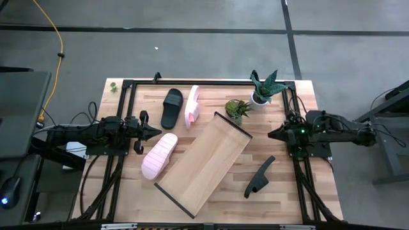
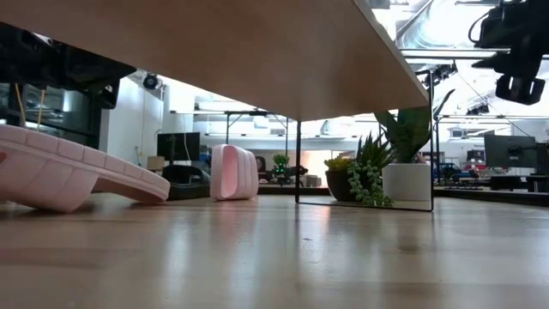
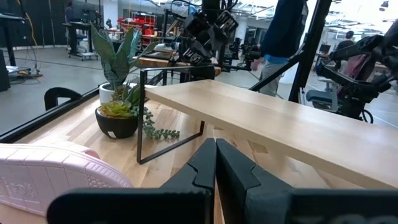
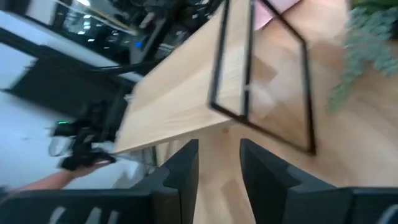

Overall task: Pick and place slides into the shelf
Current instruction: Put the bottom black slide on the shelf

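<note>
- Wooden tabletop on grey floor, two potted plants at the far side: snake plant in white pot; succulent in dark pot.
- Shelf: diagonal at centre, board bare.
- Slides: black slide and pink slide on edge, far-left; pink slide left of the shelf; black slide right of it.
- Left gripper: fingers pressed together, empty, beside the nearer pink slide.
- Right gripper: fingers slightly parted, empty, at the right edge.

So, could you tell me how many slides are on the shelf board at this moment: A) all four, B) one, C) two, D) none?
D: in the high view the shelf is bare, and the two pink slides and two black slides all lie on the tabletop around it.
</note>
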